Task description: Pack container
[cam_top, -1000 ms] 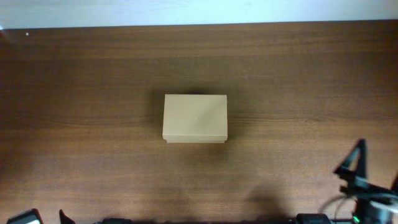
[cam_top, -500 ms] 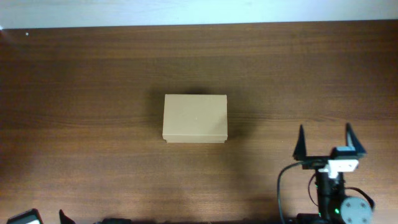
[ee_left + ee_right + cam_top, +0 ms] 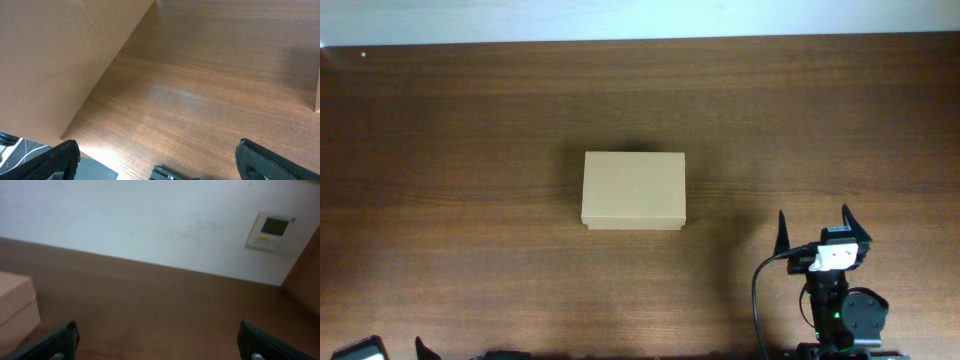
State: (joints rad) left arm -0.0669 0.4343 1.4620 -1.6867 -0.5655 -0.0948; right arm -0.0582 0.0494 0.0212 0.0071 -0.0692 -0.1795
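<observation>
The container [image 3: 634, 190] is a small tan cardboard box with its lid shut, sitting at the table's middle. In the right wrist view its corner shows at the left edge [image 3: 15, 307]. My right gripper [image 3: 815, 228] is open and empty, to the right of and nearer than the box, fingers pointing to the far side; its fingers also show in the right wrist view [image 3: 157, 340]. My left gripper [image 3: 157, 160] is open and empty, high over the table at the near left edge; in the overhead view only a bit of it shows [image 3: 420, 348].
The dark wood table [image 3: 470, 130] ends at a white wall [image 3: 620, 18] at the far side. A wall thermostat [image 3: 272, 230] shows in the right wrist view. A tan panel [image 3: 55, 55] stands at the left in the left wrist view.
My right arm has come in from the near right corner, turned its fingers toward the far side, and moved left toward the box. The box and left arm have not moved.
</observation>
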